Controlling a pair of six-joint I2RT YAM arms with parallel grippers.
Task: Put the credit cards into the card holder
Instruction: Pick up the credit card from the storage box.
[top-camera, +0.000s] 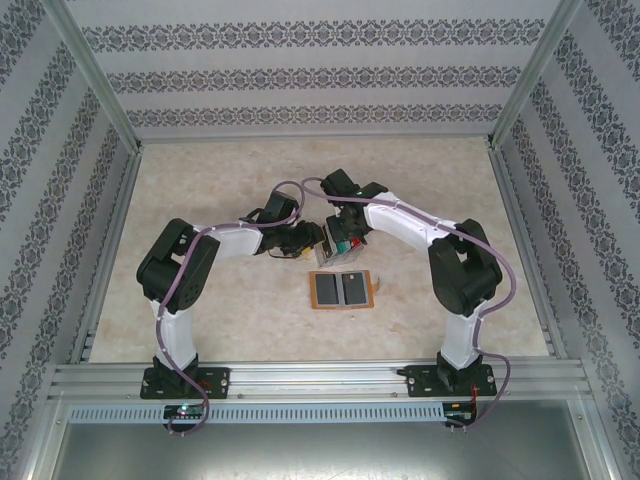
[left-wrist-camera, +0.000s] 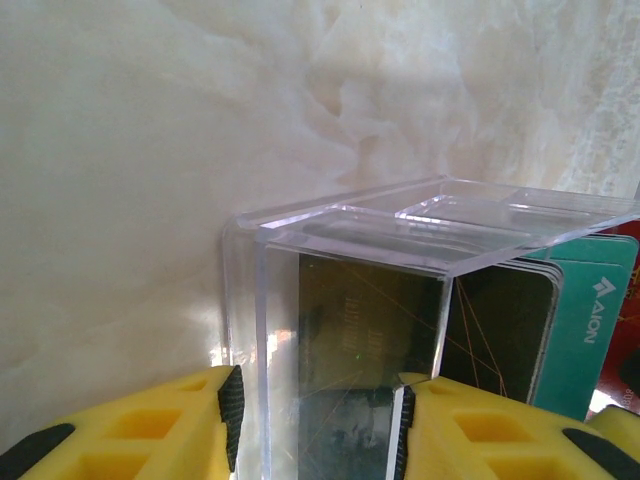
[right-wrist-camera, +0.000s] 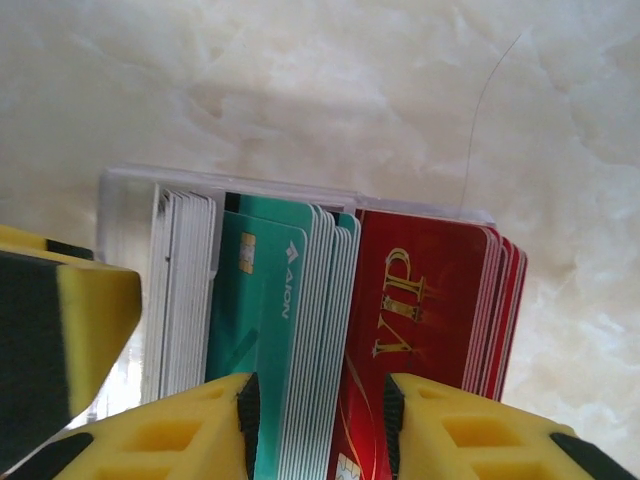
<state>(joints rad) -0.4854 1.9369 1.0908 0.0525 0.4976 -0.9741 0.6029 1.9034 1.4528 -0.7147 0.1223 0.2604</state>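
You had the right gripper (right-wrist-camera: 318, 425) part open above the credit cards (right-wrist-camera: 300, 330), which stood in a clear box (left-wrist-camera: 340, 215). Your left gripper (left-wrist-camera: 318, 410) straddled that box's end; grip could not be told. The card holder (top-camera: 342, 289) lay open on the table (top-camera: 220, 300), just beside the box.

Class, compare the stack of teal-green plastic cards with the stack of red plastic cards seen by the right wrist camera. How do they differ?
The teal-green plastic cards show a white AION logo and a gold chip; the red plastic cards show gold VIP lettering. The teal-green stack sits mid-row, between the grey-white cards and the red stack; the red stack ends the row. Both stand on edge in the clear plastic box.
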